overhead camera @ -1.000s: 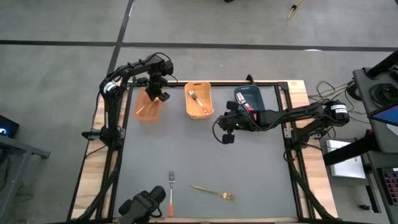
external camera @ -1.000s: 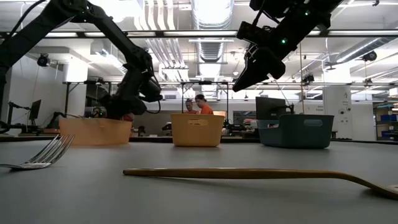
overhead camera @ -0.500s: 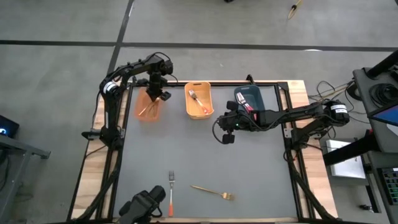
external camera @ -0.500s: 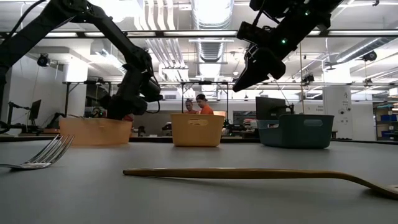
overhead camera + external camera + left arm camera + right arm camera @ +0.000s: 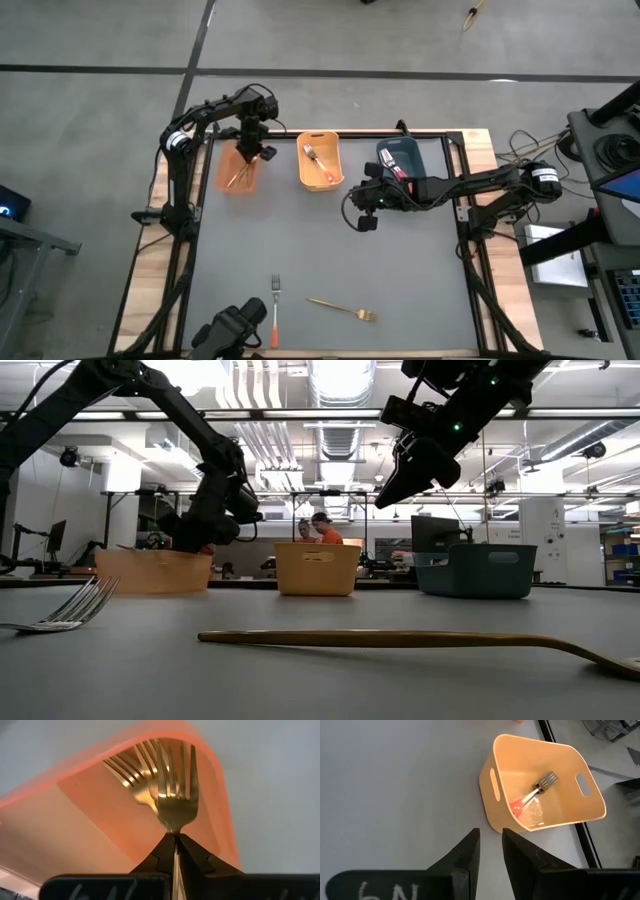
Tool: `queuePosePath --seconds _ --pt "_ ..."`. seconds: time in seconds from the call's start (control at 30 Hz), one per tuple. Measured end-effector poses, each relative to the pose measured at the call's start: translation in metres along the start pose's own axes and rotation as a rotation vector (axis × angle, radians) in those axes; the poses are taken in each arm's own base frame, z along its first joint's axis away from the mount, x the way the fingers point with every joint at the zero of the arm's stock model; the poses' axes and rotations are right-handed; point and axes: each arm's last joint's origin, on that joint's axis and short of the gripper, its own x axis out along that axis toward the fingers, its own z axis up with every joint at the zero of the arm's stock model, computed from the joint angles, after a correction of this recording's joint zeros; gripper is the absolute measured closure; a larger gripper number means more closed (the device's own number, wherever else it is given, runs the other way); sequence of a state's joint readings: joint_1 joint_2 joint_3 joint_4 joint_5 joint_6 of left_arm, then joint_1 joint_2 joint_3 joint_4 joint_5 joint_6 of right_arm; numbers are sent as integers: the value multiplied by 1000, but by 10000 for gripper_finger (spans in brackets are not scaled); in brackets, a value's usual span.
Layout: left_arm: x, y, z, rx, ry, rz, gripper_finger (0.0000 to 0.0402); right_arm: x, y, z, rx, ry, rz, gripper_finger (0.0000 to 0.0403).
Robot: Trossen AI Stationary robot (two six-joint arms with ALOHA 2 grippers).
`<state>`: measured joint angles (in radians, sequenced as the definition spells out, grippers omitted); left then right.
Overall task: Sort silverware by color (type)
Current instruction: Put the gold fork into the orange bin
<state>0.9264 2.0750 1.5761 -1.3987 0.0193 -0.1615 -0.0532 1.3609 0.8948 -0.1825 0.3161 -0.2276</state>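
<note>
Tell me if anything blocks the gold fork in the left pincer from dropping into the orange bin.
Nothing visible does. The left pincer, shut on a gold fork, hangs directly over the open orange bin, which already holds other gold forks. The fork's tines point down into it.

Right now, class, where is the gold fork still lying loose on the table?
In the high view the gold fork lies flat near the table's front edge, just right of the orange-handled fork, far from the three bins at the back.
</note>
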Motion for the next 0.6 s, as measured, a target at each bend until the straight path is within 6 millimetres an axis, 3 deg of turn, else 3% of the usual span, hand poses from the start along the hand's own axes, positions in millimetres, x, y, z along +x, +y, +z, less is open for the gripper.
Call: queuePosePath --seconds 0.6 --pt "0 0 3 -8 -29 1 401 0 0 0 -3 0 0 330"
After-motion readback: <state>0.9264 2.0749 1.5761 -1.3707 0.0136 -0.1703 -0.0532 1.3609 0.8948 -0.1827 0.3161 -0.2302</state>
